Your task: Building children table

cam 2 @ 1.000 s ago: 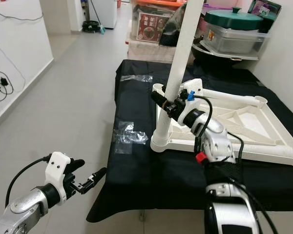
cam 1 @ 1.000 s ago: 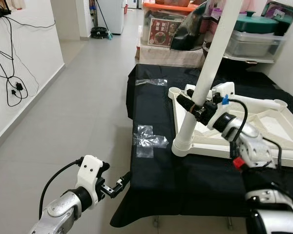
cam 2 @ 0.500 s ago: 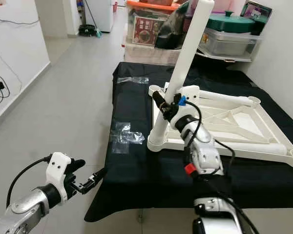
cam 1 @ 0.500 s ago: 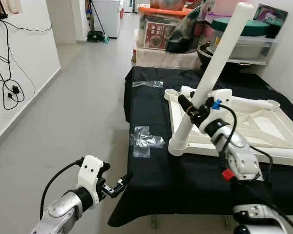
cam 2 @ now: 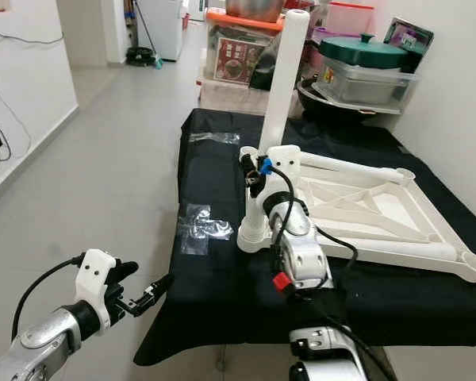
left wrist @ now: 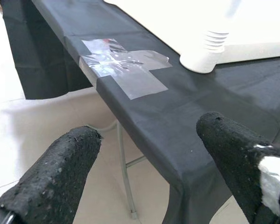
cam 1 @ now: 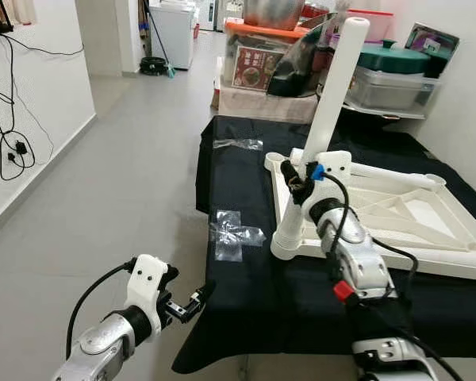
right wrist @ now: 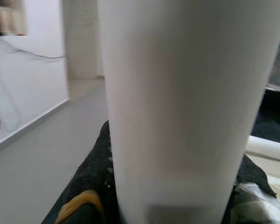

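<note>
The white children's table top (cam 1: 428,260) lies upside down on a black-covered table (cam 1: 246,294). A white table leg (cam 1: 333,87) stands nearly upright in the frame's front-left corner socket (cam 1: 287,242). My right gripper (cam 1: 295,176) is shut on the lower part of this leg; in the right wrist view the leg (right wrist: 177,107) sits tight between the black fingers (right wrist: 91,172). My left gripper (cam 1: 192,300) hangs low beside the table's front-left corner, off its edge. It is open, with nothing between its fingers (left wrist: 56,177).
Two patches of clear tape are stuck on the cloth, one near the front (cam 1: 234,236) and one farther back (cam 1: 238,144). Storage boxes (cam 1: 262,55) and a green-lidded pot (cam 1: 397,57) stand behind the table. Tiled floor (cam 1: 119,159) stretches along the table's left side, and cables (cam 1: 12,147) hang on the left wall.
The leg has swung from a clear lean to nearly upright in its socket, still held by my right gripper. The camera has shifted. My left arm has stayed put.
</note>
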You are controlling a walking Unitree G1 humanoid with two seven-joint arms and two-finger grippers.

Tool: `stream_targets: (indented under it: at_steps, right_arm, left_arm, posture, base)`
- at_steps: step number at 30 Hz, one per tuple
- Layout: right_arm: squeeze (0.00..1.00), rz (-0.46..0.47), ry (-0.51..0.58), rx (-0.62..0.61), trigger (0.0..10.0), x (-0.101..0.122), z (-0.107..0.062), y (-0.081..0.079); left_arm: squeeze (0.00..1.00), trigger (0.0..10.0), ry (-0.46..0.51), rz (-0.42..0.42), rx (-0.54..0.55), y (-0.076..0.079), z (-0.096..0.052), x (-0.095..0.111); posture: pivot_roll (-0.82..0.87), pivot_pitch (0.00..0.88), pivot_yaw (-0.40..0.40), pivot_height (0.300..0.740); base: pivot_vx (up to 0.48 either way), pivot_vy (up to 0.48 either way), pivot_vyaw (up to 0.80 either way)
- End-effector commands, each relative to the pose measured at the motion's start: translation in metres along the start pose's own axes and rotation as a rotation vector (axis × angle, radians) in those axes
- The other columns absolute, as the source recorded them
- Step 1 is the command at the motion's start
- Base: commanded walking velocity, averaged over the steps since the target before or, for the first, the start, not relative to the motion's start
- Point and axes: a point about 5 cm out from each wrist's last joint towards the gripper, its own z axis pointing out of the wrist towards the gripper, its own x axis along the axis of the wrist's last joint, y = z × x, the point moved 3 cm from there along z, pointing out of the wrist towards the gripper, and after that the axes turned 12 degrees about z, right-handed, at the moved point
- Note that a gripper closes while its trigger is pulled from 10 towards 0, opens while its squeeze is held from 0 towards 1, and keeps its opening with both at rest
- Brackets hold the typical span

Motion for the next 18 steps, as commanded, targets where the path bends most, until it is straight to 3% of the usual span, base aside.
stream_targets:
  at_steps: [1,11,18]
  right_arm:
    - [0.00,0.046,-0.286,-0.183,0.0,-0.072,-0.016,0.027]
    - [0.00,0.064,-0.317,-0.290,0.0,-0.080,-0.017,0.034]
    - [0.00,0.032,-0.339,-0.292,0.0,-0.088,-0.014,0.028]
  left_arm:
    - [0.00,10.0,0.008,-0.001,-0.001,0.003,0.003,0.000]
    - [0.00,10.0,0.008,-0.004,0.001,0.003,0.004,0.000]
    - [0.00,10.0,0.007,-0.005,0.004,0.004,0.005,-0.001]
  posture:
    - [0.02,0.000,-0.111,0.740]
    - [0.02,0.000,-0.119,0.740]
    - [0.02,0.000,-0.125,0.740]
  base:
    - [0.000,0.000,0.00]
    - [0.000,0.000,0.00]
    - [0.000,0.000,0.00]
